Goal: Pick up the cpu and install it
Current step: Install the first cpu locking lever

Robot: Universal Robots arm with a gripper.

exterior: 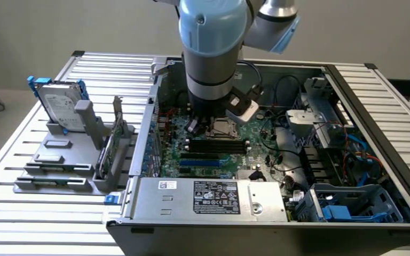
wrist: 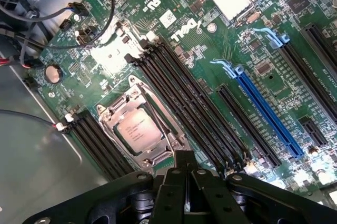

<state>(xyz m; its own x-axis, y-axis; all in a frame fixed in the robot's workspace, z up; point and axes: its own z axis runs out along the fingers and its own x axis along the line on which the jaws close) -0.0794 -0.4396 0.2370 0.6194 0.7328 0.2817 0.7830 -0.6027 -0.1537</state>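
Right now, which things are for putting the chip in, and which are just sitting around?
For the job:
cpu, lying in its socket
socket
gripper, shut, just above

Just sitting around:
hard drive
blue slot
power supply

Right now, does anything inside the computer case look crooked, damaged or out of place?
Nothing stands out. The cpu lies flat and square inside the socket frame on the green board. The claw is shut, empty, just above it. The hard drive stands upright outside the case.
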